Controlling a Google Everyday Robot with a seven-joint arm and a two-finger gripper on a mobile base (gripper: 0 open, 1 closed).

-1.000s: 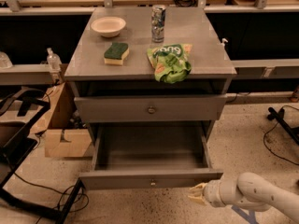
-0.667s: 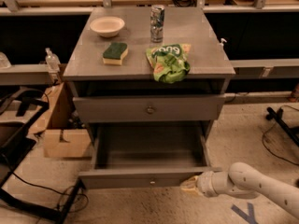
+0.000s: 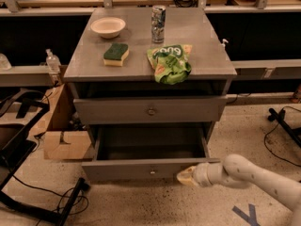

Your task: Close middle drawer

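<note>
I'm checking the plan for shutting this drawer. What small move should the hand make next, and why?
Probably push straight in toward the cabinet: the hand sits at the front of the middle drawer, which is pulled out.

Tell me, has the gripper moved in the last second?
Yes. Against the cabinet, the gripper has shifted left and inward, now at the middle drawer front, right of its knob.

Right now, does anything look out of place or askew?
The middle drawer stands pulled out, with the hand at the right end of its front. The green bag slightly overhangs the cabinet top at the front edge.
</note>
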